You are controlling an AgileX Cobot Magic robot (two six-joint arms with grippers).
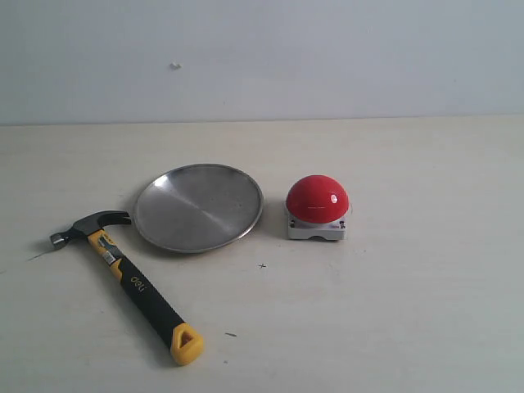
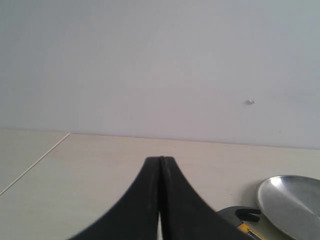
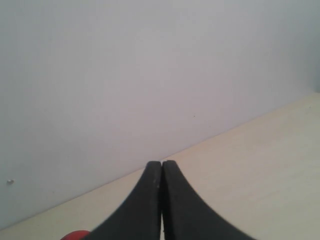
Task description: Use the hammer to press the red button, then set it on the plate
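Plainly, left tool (image 2: 160, 160) and right tool (image 3: 162, 163) each pinch together over pale table (image 1: 393, 311), blank wall (image 1: 327, 57) behind.

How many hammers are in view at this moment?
1. The hammer lies flat on the table, left of the plate in the exterior view, with its head near the plate's rim. No second one seems hidden.

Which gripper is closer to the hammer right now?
Left. The left gripper has the hammer head close by its shut fingertips in its wrist view. The right gripper sees only the red button, which sits beyond the plate from the hammer.
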